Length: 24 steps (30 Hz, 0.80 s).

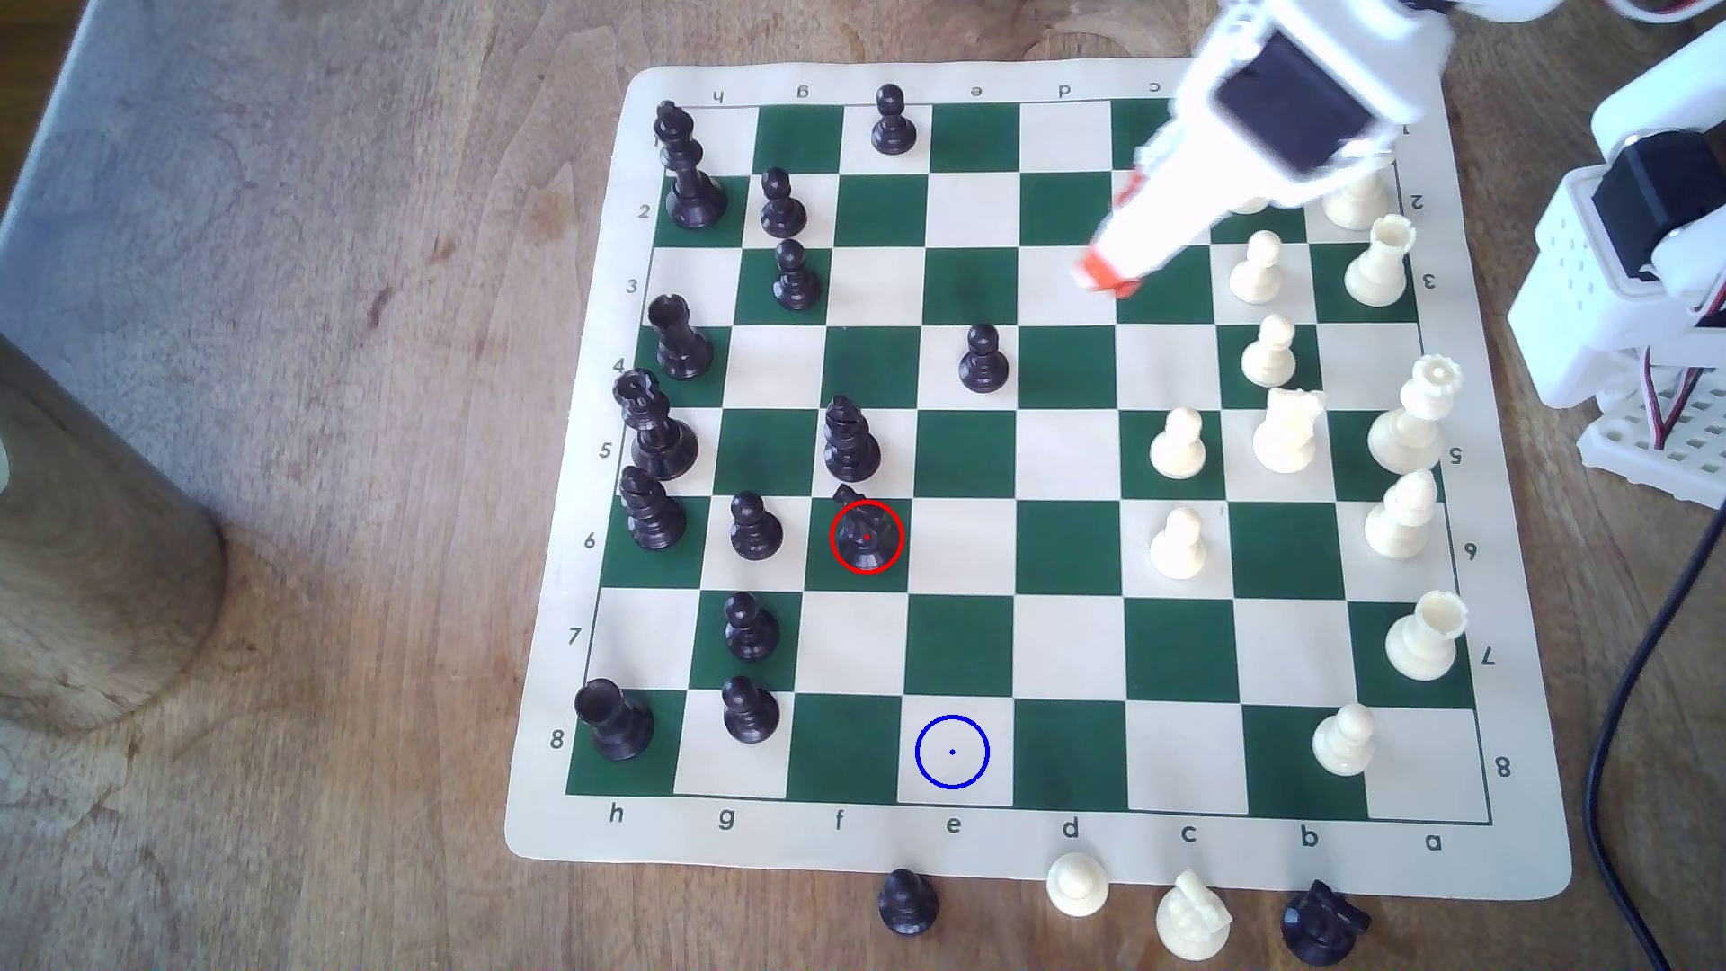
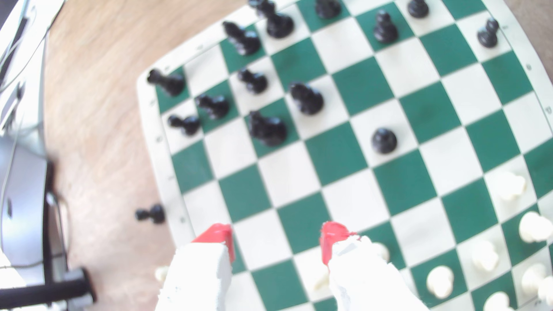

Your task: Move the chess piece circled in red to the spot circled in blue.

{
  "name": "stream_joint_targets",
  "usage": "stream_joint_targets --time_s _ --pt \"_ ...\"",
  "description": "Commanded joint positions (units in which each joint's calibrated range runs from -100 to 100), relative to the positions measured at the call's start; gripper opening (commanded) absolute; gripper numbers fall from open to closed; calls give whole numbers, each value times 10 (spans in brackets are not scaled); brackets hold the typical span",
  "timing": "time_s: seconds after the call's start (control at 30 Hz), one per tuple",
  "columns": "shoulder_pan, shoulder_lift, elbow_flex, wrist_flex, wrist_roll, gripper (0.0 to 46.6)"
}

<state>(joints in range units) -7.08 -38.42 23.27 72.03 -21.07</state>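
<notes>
Overhead, the gripper [image 1: 1107, 274] hangs over the board's [image 1: 962, 644] far right, well away from the red-ringed knight [image 1: 866, 532].
Exterior view: that knight stands on a green square in row 6, and the blue-ringed cream spot [image 1: 952, 752] lies two rows nearer, one column to the exterior view's right; four pieces sit off the near edge, two black and two white. Wrist view: the gripper [image 2: 276, 240] has its two red-tipped jaws spread wide with nothing between them, above the squares.
</notes>
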Motion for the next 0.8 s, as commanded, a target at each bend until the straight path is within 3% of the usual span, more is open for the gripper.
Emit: stream_joint_targets --time_s 0.0,0.2,0.5,0.77 --pt "2 56 -97 -17 -17 165" --pt "-13 185 -211 -14 -35 161" --pt "-46 321 -253 -73 -40 153" --pt "-26 401 -258 -115 -25 152"
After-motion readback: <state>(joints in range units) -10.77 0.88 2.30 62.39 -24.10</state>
